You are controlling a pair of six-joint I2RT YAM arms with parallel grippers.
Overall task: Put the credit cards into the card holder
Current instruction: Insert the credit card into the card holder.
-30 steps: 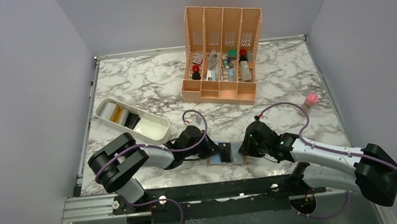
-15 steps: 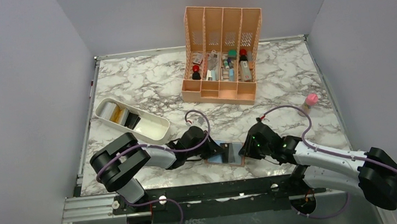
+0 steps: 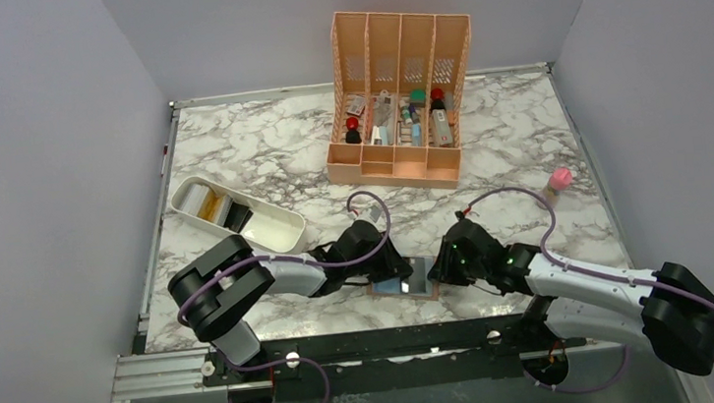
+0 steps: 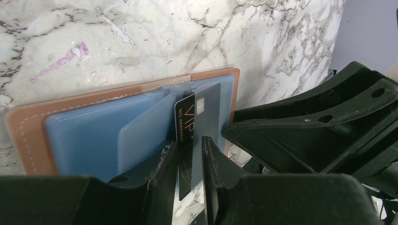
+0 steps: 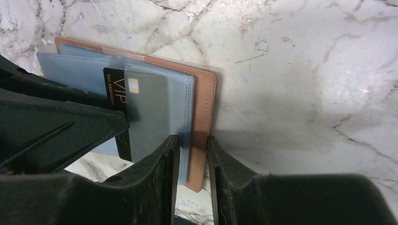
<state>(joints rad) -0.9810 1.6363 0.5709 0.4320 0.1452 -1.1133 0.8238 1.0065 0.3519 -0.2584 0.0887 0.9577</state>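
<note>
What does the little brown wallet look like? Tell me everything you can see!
The card holder lies open and flat on the marble table. It looks like tan leather with stitched edges, light blue inside, with clear sleeves. A black VIP card, between the left gripper's open fingers, is partly in a sleeve. The right gripper grips its edge.

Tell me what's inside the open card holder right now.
The card holder shows a light blue lining and clear sleeves. A black VIP card sits partly in one sleeve, between the left gripper's open fingers. Its lower end is visible between the fingers.
</note>
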